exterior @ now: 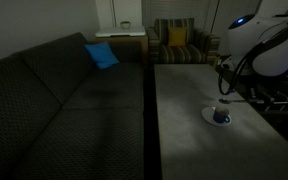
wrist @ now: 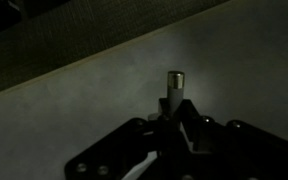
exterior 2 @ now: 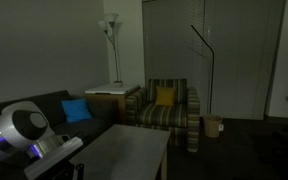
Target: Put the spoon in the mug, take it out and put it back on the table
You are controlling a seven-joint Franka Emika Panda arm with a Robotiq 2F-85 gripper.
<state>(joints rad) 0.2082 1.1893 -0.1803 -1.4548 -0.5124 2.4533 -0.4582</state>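
The small dark blue mug [exterior: 221, 115] stands on a white saucer [exterior: 209, 118] on the long grey table [exterior: 184, 100], towards its right side. My gripper [exterior: 225, 82] hangs a little to the right of the mug. In the wrist view the gripper [wrist: 174, 125] is shut on the thin silvery spoon [wrist: 174, 85]; only a short stub of it sticks out past the fingers, over the bare table top [wrist: 104, 110]. The mug is out of the wrist view. In an exterior view the arm's white elbow [exterior 2: 19, 130] and part of the table [exterior 2: 134, 150] show.
A dark patterned sofa [exterior: 54, 90] with a blue cushion [exterior: 102, 55] runs along the table's left side. A striped armchair [exterior: 179, 42] with a yellow cushion stands at the far end. A floor lamp [exterior 2: 111, 40] and a side table [exterior 2: 112, 98] stand behind.
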